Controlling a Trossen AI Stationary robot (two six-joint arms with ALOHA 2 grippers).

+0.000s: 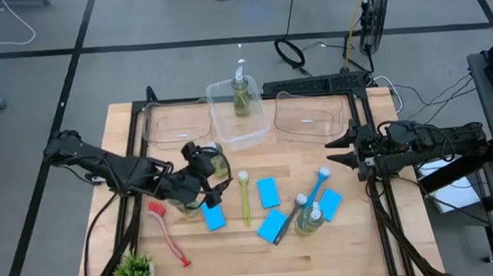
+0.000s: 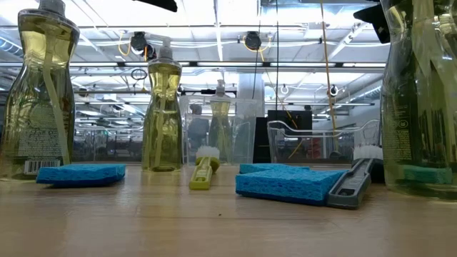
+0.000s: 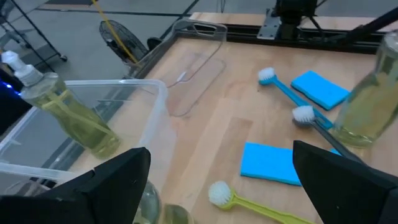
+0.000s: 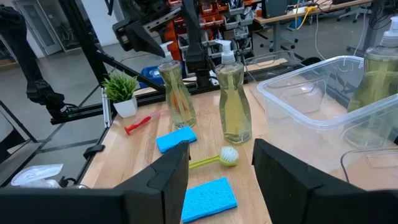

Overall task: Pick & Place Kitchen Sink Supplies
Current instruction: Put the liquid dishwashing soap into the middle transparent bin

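The left gripper (image 1: 207,169) hangs wide open, empty, over a soap bottle (image 1: 216,164), seemingly lining up to grasp it. The right gripper (image 1: 345,147) waits part-open, empty, since nothing lies between its jaws.

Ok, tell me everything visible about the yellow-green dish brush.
The yellow-green dish brush is slim, apparently plastic, with a long handle and a small round white bristle head at the end nearer the tubs. It lies flat on the wooden table, between two blue sponges, touching neither. No gripper holds it.
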